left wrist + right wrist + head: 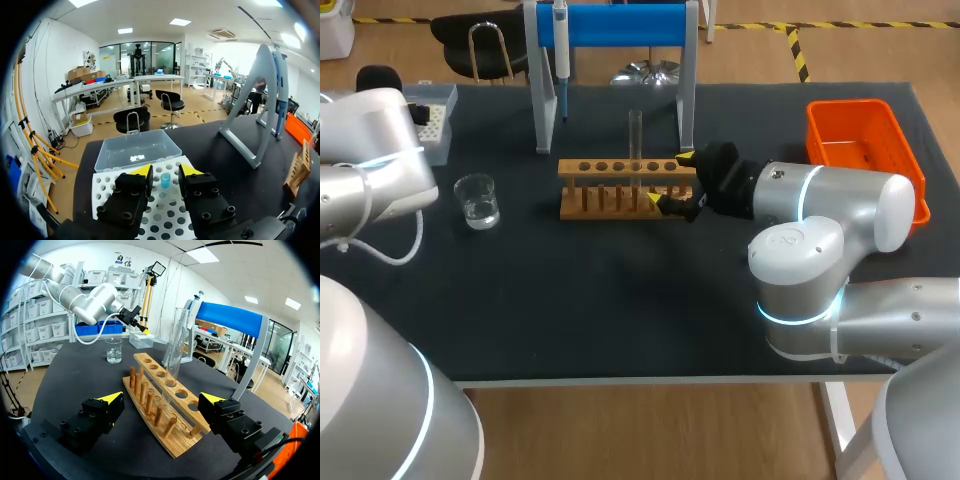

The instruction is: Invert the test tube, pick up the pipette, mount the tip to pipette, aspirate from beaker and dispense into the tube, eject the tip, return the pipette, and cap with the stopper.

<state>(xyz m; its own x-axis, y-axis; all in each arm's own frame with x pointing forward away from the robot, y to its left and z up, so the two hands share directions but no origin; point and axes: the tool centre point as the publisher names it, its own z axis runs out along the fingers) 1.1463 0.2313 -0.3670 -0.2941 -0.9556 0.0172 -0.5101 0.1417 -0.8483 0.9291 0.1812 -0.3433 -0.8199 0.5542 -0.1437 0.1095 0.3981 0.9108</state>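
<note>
Two grippers, and both are released, grasping nothing. In the head view the right gripper (670, 180) sits just right of the frame's centre, its yellow fingers spread to either side of the right end of the wooden rack (610, 167). I cannot tell whether they touch the wood. The test tube (636, 135) stands upright in a hole of the rack at centre frame, a little left of that gripper and apart from its fingers. The right wrist view shows the rack running out between the spread fingers, with the tube ahead of them.

The left gripper (162, 172) hangs over the white tip box (165, 215), fingers parted. A blue tip (165, 180) stands in the box between them, and neither finger presses on it. A clear lid (137, 150) lies just ahead of the gripper. In the head view the box is at the upper left, partly behind the left arm (370, 150).

The beaker (478, 200), holding clear liquid, stands left of centre, apart from the rack. The pipette (561, 50) hangs on the blue stand (620, 25) at top centre. An orange bin (865, 140) sits at the right edge.
</note>
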